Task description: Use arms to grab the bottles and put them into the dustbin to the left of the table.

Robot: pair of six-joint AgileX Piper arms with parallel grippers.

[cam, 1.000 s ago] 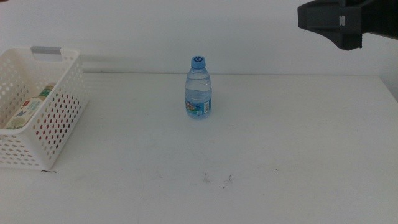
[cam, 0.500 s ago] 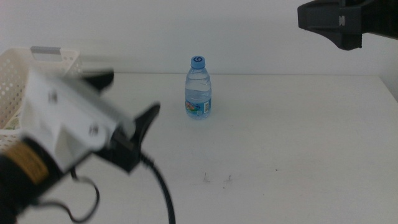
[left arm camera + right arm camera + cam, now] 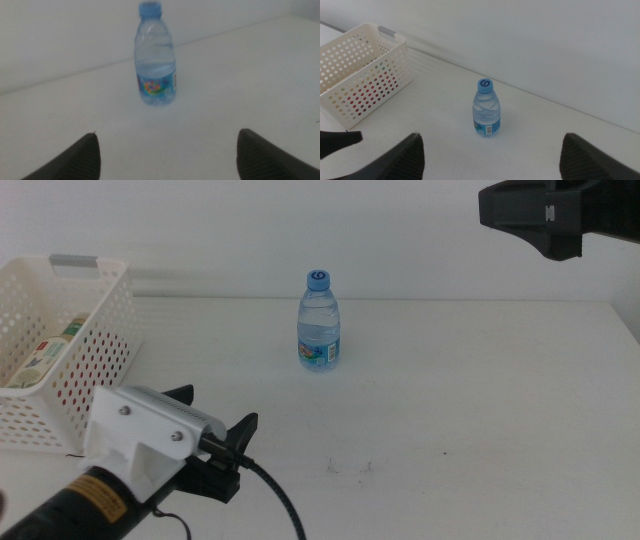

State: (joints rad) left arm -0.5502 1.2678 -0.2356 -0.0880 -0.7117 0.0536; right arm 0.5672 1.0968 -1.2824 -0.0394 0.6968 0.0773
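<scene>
The water bottle (image 3: 319, 321) stands upright at the table (image 3: 450, 400) centre, straight ahead of the left tool (image 3: 215, 430), whose jaws are spread apart and empty. The right tool (image 3: 490, 150), also open, waits farther off, above.

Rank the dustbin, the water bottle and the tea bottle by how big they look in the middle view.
1. The dustbin, largest by far.
2. The water bottle, upright on the table.
3. The tea bottle, lying inside the dustbin; only part of it shows, so its rank against the water bottle is unsure.
</scene>
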